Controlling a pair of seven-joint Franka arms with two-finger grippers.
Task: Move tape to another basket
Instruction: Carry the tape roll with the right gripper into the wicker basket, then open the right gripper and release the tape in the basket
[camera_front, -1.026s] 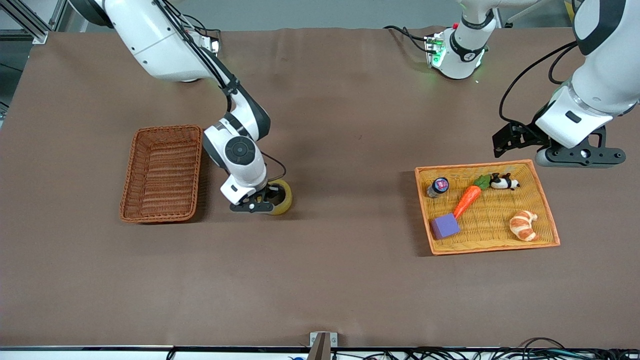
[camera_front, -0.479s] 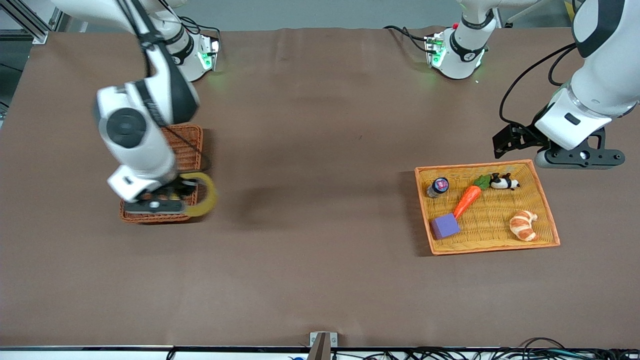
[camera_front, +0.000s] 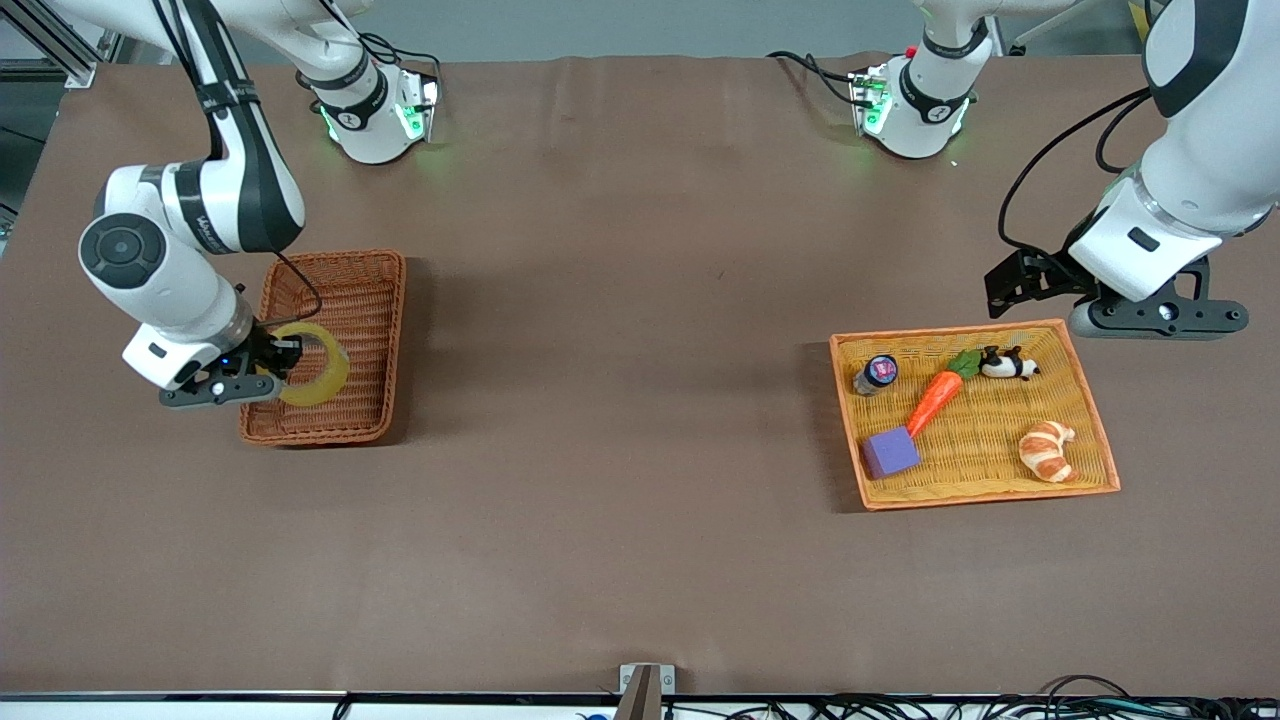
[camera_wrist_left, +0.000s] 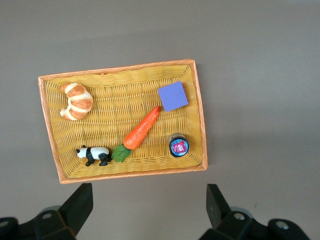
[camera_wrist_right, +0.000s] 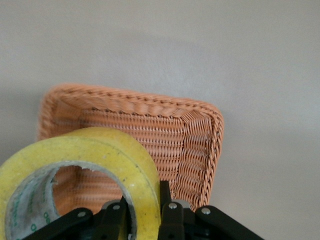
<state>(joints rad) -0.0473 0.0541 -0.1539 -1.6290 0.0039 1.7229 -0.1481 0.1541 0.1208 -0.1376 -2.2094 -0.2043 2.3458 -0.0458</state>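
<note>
The tape (camera_front: 318, 366), a yellowish roll with a grey core, hangs in my right gripper (camera_front: 272, 366), which is shut on its wall. It is held above the reddish-brown wicker basket (camera_front: 375, 295), over about its middle. The right wrist view shows the tape (camera_wrist_right: 107, 160) pinched between the fingers (camera_wrist_right: 168, 212), with the basket (camera_wrist_right: 200, 140) below. My left gripper (camera_front: 1150, 318) is open and empty, waiting above the table beside the yellow tray (camera_front: 850, 440); its fingertips (camera_wrist_left: 216, 202) show wide apart in the left wrist view.
The yellow tray with an orange rim (camera_wrist_left: 47, 115) holds a croissant (camera_front: 1047, 450), a carrot (camera_front: 935, 398), a purple block (camera_front: 891, 452), a small jar (camera_front: 876, 373) and a panda figure (camera_front: 1008, 364). The brown table (camera_front: 620, 400) spreads between basket and tray.
My right arm has carried the tape from the table beside the basket up and across, to over the basket. The left arm has not moved.
</note>
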